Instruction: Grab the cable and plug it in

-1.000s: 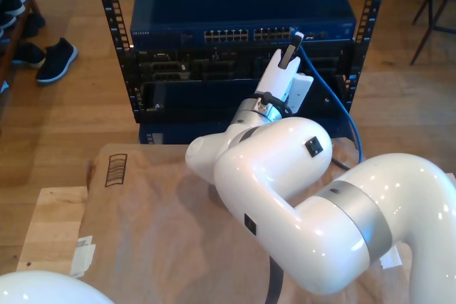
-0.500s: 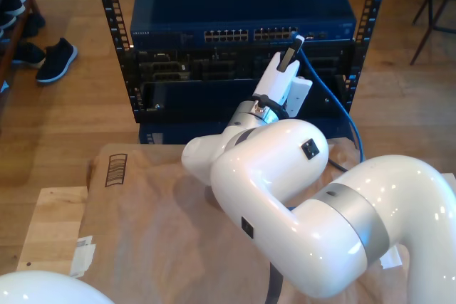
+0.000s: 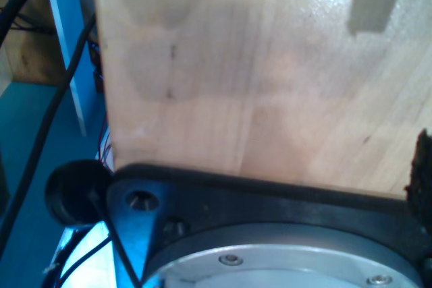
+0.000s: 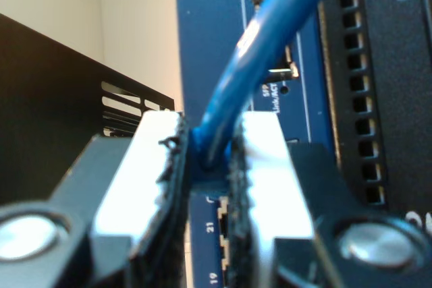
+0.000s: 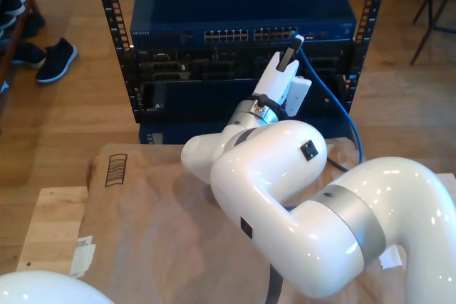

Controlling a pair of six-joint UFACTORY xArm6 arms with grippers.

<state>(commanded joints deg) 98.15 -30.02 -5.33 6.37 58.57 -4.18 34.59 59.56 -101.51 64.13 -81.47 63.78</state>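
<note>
The blue cable [image 4: 270, 38] is pinched near its end between the white pads [image 4: 158, 166] of my second gripper [image 4: 209, 160], which is shut on it. The plug end is hidden between the pads. In the exterior view my second gripper [image 5: 293, 44] is at the row of ports [image 5: 228, 35] on the dark blue network switch [image 5: 242, 5], towards the row's right end. From there the cable [image 5: 340, 94] hangs down on the exterior view's right, behind the white arm [image 5: 285, 176]. The first wrist view looks at a wooden board [image 3: 256, 72] and a black mounting plate [image 3: 270, 197].
The switch sits in a black rack with perforated rails [image 5: 107, 5]. In front lies a table covered in brown paper [image 5: 157, 204] beside a wooden board [image 5: 50, 233]. Shoes [image 5: 53, 58] stand on the floor at the exterior view's left. Black cables [image 3: 40, 119] run beside the board.
The white arm's elbow has drifted slightly towards the exterior view's left. My second gripper stays at the port row, still holding the cable.
</note>
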